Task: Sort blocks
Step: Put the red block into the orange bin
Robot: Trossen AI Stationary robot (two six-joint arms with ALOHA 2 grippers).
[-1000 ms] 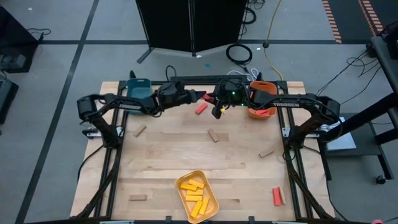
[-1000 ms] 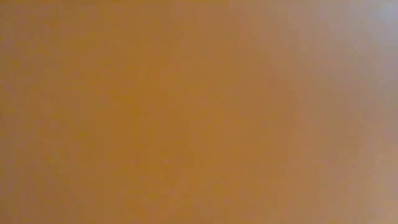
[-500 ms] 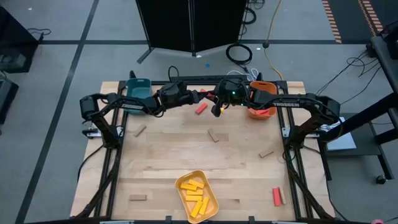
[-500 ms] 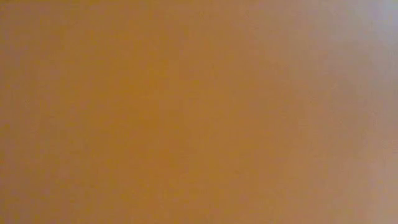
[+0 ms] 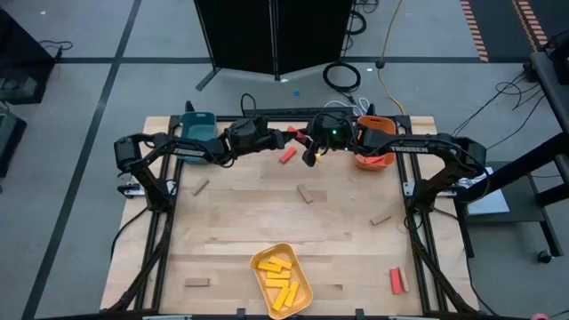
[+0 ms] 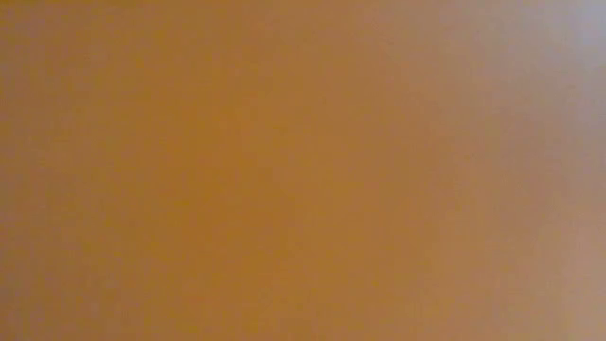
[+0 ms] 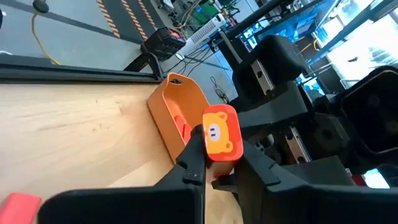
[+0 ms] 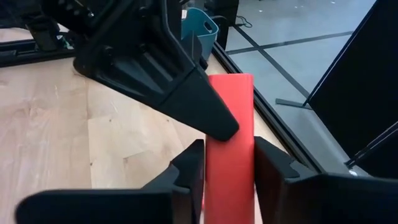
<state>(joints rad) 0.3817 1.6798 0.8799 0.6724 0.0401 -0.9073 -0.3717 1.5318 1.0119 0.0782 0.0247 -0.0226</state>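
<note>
A red block [image 8: 231, 118] is held in the air over the table's far middle, between my two grippers. My left gripper [image 7: 221, 155] reaches in from the left and is shut on one end of the block [image 5: 293, 134]. My right gripper [image 8: 229, 163] comes from the right and is shut on the other end. Another red block [image 5: 286, 156] lies flat on the table just nearer. The low view shows only an orange blur. My left gripper pinches the red block's end between its two fingers. The end face with a sticker [image 7: 221, 134] shows between them. One finger [image 8: 199, 106] lies on the block's broad face. The fingers come level from the table's left, and the block is clear of the table. My right gripper has the red block's long sides [image 8: 214, 171] between its two fingers. The fingers lie along the block and come roughly level from the table's right. The block juts out past the fingertips toward the left gripper, clear of the table.
Far edge: a teal tray [image 5: 197, 124] on the left and an orange tray [image 5: 373, 149] with red blocks on the right. A yellow tray [image 5: 282, 280] of yellow blocks sits near the front. Tan blocks [image 5: 305, 194] [image 5: 380, 220] [image 5: 200, 187] and a red block [image 5: 396, 280] lie scattered.
My left gripper has edged toward the table's right and far edge, up to the red block in my right gripper. The right arm and the block have stayed in place.
</note>
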